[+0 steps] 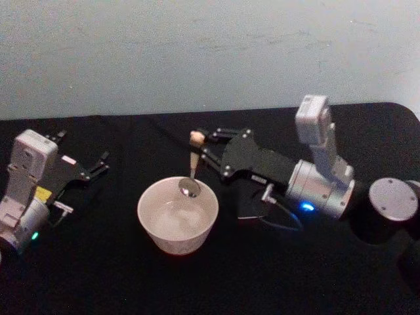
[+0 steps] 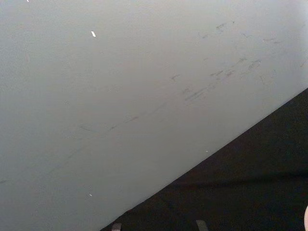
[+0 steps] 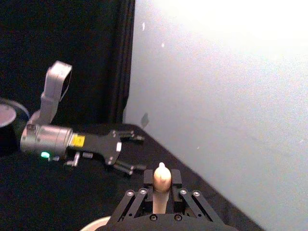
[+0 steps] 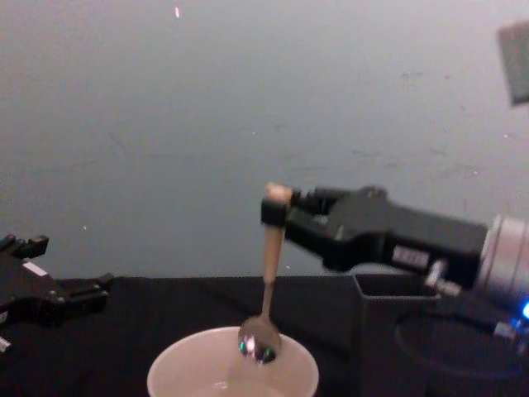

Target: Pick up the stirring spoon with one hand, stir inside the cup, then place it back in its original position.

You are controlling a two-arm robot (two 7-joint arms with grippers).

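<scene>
right claw (image 1: 202,148), just right of centre in the head view, is clamped on the stirring spoon (image 1: 192,168) just under its bear head; the metal bowl hangs at the mouth of the cup (image 1: 176,237), lower centre on the black table (image 1: 98,275). left claw (image 1: 84,147) is at the left edge, spread wide. right wrist view: the bear head pokes up from the grip at bottom centre. chest view: the spoon hangs nearly upright over the cup; the dark holder (image 4: 388,331) stands at lower right.

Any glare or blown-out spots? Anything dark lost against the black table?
Right wrist view: the wall partly blows out white. Chest view: the stirring spoon glints at its bowl. Head view: the holder barely separates from the table.
</scene>
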